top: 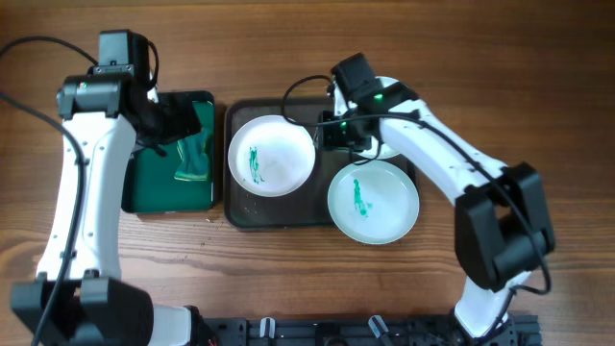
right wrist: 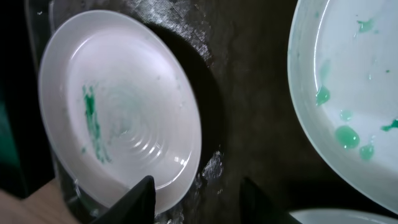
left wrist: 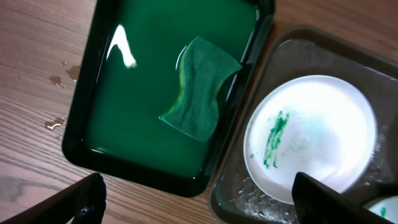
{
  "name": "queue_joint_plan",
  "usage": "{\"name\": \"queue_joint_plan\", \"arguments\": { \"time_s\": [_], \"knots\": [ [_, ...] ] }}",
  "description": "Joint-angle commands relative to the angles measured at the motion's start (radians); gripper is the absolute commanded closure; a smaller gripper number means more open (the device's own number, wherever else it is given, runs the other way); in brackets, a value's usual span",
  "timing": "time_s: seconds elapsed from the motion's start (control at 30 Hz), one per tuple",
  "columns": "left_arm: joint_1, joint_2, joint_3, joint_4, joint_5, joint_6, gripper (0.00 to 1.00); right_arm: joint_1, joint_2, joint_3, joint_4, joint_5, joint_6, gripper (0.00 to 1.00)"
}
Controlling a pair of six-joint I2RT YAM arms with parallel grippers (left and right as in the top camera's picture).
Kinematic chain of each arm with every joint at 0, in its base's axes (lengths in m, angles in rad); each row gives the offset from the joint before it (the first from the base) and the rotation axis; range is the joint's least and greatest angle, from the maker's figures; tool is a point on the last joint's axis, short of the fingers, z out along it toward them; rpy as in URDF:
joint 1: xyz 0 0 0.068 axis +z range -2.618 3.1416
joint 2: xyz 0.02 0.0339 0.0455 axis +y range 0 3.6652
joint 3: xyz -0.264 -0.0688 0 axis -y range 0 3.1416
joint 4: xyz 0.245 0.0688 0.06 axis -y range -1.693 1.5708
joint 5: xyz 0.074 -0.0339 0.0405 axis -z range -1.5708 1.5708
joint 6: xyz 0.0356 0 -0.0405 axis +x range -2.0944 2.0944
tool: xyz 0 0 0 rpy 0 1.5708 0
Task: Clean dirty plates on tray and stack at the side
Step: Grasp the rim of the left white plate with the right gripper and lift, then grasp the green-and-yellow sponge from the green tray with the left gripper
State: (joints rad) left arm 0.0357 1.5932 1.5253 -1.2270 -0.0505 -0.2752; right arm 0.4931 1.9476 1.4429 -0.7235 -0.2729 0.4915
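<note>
Currently three plates are sitting on or at the tray (top: pixel 279 213), which is lying mid-worktop (top: pixel 538 86). The first plate (top: pixel 279 154) is resting flat in the tray's 9 o'clock half, with a teal streak left of its middle and a wet-looking, rippled centre. The second plate (top: pixel 380 207) is sitting at the tray's 5 o'clock corner, overlapping the rim and partly over the wood, and is carrying a teal smear at its centre. The third plate (top: pixel 398 151) is lying at the tray's 2 o'clock corner, mostly hidden under the right arm; the right wrist view is showing teal drops on it. The right claw (right wrist: pixel 199 202) is hovering over bare tray floor between the first and third plates, its fingers parted fairly wide and gripping nothing. The left claw (left wrist: pixel 199 202) is hanging above the small black tray (top: pixel 144 197) at 9 o'clock of the main tray, the two trays lying side by side; its fingers are spread wide and holding nothing. A green sponge (left wrist: pixel 199 87) is lying bent on that small tray's glossy green inside, toward its 3 o'clock side, apart from the claw. A few water droplets (left wrist: pixel 59 81) are sitting on the wood just beside the small tray.
</note>
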Motion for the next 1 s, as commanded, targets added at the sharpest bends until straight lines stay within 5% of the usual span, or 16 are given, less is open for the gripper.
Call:
{"name": "queue_joint_plan", "arguments": {
  "time_s": [0.0,0.2,0.5,0.7,0.97],
  "knots": [
    [0.002,0.059,0.019,0.0,-0.022,-0.021,0.05,0.031,0.067,0.027,0.032,0.093,0.061,0.6],
    [0.002,0.079,0.018,0.007,-0.024,-0.02,0.0,0.06,0.143,0.027,0.088,0.085,0.035,0.69],
    [0.002,0.079,0.016,0.008,-0.056,-0.021,0.04,0.071,0.206,0.027,0.14,0.076,0.115,0.96],
    [0.028,0.091,0.01,0.013,-0.056,-0.01,0.11,0.071,0.212,0.027,0.138,0.077,0.114,0.96],
    [0.069,0.27,0.01,0.099,0.033,0.145,0.3,0.071,0.212,0.027,0.139,0.073,0.111,0.96]
  ]
}}
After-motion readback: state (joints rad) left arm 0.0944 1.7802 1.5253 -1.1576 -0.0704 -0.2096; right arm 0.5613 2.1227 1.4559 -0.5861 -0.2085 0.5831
